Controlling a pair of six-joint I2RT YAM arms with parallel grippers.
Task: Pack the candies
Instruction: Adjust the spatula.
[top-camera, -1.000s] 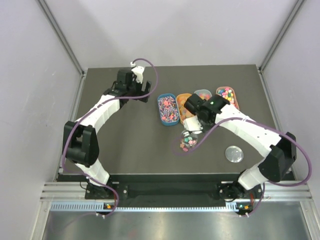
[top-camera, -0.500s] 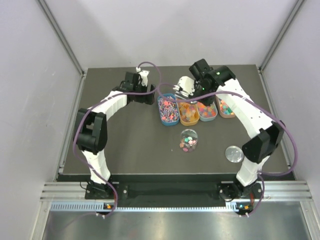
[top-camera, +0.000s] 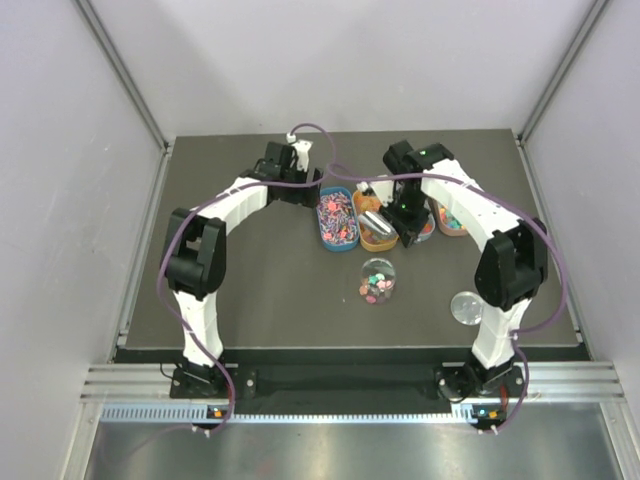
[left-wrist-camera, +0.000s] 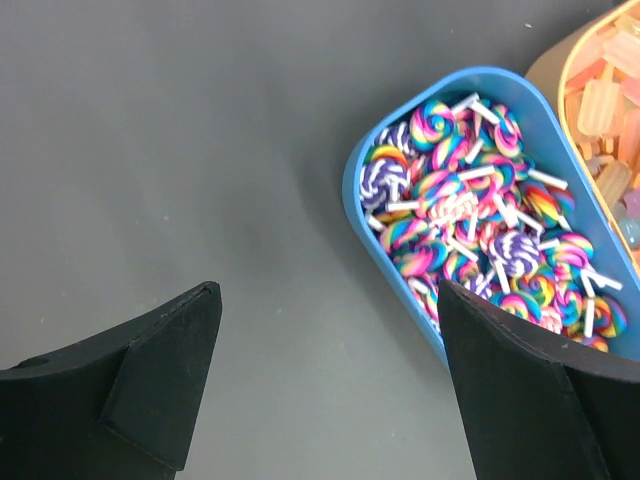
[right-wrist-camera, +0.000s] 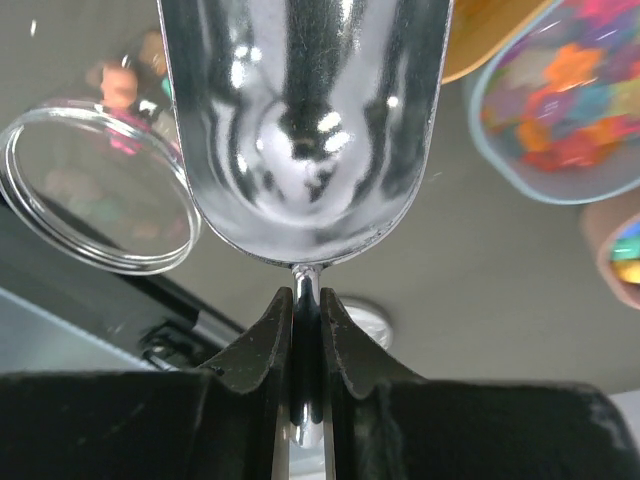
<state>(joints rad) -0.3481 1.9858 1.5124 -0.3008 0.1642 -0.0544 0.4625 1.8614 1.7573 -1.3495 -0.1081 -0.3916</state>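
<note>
Top external view: candies (top-camera: 337, 218) fill a row of trays (top-camera: 378, 246) at twelve o'clock from the jar (top-camera: 377, 280), which holds a few.
Right pincer (right-wrist-camera: 306, 300): pinching the scoop (right-wrist-camera: 300, 120) by its thin handle.
Left pincer (left-wrist-camera: 328, 300): spread wide, empty, at ten o'clock of the blue tray (left-wrist-camera: 352, 190).
Handling: likely light, hard, quick to roll; better scooped than pinched.

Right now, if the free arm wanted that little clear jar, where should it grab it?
Probably by its round side wall, coming straight down with the jaws on either side. The jar stands upright and open, with candies inside and its lid lying apart. Table shows all round it, so nothing blocks that approach.
</note>
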